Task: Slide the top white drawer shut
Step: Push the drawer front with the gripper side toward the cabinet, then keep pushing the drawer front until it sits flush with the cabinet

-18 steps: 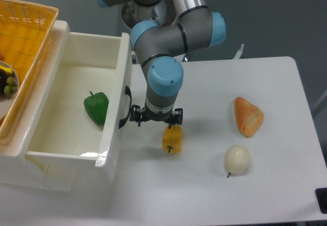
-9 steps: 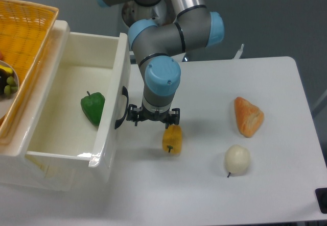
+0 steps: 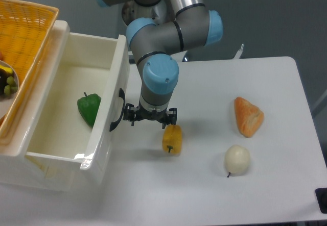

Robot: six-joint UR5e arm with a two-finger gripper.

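Note:
The top white drawer (image 3: 104,108) is a deep glossy white box, pulled out to the right of its cabinet, with a curved black handle (image 3: 117,111) on its front panel. A green pepper (image 3: 88,108) lies inside it. My gripper (image 3: 149,120) points down right beside the front panel, its left side against the handle. The fingertips show below the wrist and are wide open. The lower drawer is out of view.
An orange woven basket (image 3: 23,42) sits on the cabinet at the upper left. On the white table lie a yellow pepper (image 3: 172,139) just right of my gripper, a white pear-like fruit (image 3: 237,159) and an orange bread piece (image 3: 248,116).
My gripper has moved left, and the drawer front and green pepper have slid left with it, so the drawer sticks out less than a second ago.

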